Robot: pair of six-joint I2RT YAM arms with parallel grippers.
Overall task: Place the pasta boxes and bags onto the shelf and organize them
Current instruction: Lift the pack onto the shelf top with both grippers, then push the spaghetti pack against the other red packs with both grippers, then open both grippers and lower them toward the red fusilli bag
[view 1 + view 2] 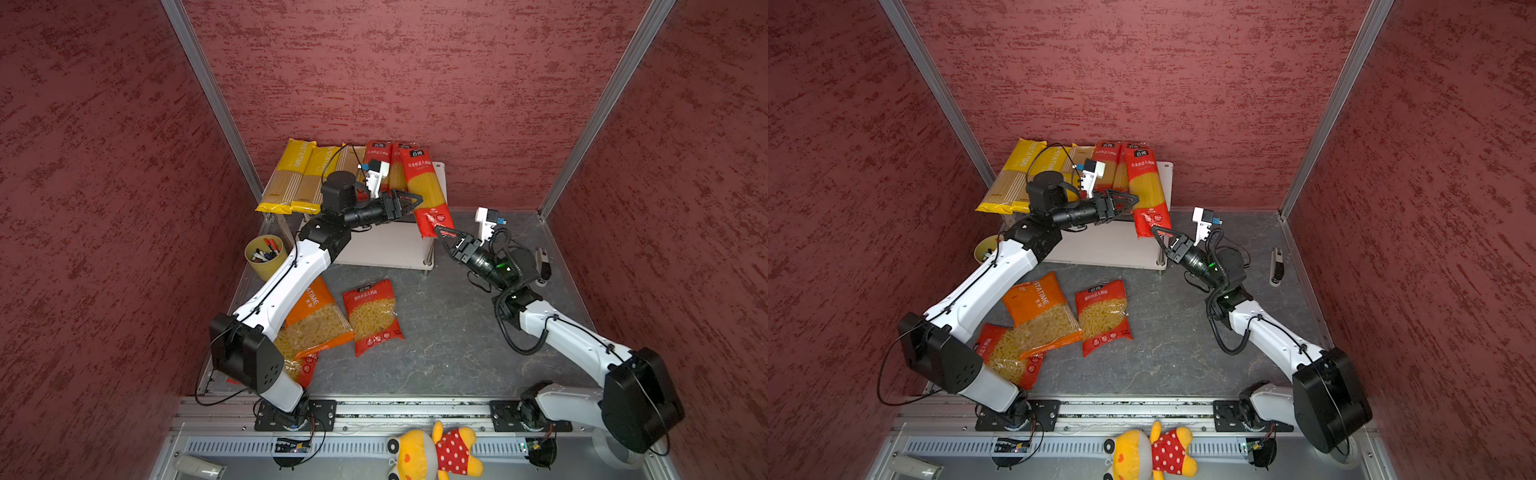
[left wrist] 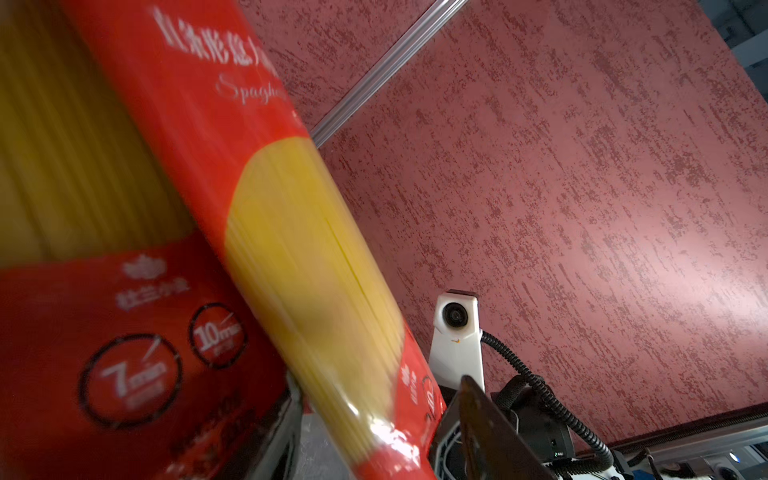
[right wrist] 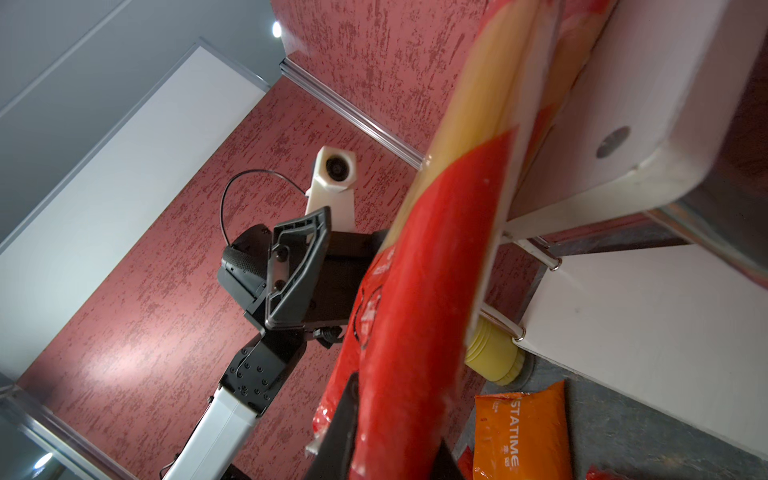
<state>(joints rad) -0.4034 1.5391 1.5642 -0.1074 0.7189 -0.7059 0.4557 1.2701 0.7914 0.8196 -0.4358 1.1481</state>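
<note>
The white shelf (image 1: 386, 245) (image 1: 1108, 245) (image 3: 623, 104) stands at the back. Yellow spaghetti packs (image 1: 291, 174) (image 1: 1013, 174) lie on the left of its top board and red ones (image 1: 380, 160) on the right. The rightmost red spaghetti pack (image 1: 424, 183) (image 1: 1144, 183) (image 2: 291, 249) (image 3: 428, 270) overhangs the front edge. My right gripper (image 1: 440, 230) (image 1: 1158, 230) (image 3: 390, 436) is shut on its near end. My left gripper (image 1: 411, 201) (image 1: 1127, 202) (image 2: 380, 386) stands open around its middle. An orange macaroni bag (image 1: 316, 320) (image 1: 1038, 316) (image 3: 519, 432) and two red short-pasta bags (image 1: 374, 316) (image 1: 1005, 357) lie on the floor.
A yellow pen cup (image 1: 264, 255) (image 3: 494, 357) stands left of the shelf, beside my left arm. A small black-and-white device (image 1: 1276, 266) lies by the right wall. A plush toy (image 1: 436, 453) sits on the front rail. Red walls close in on three sides.
</note>
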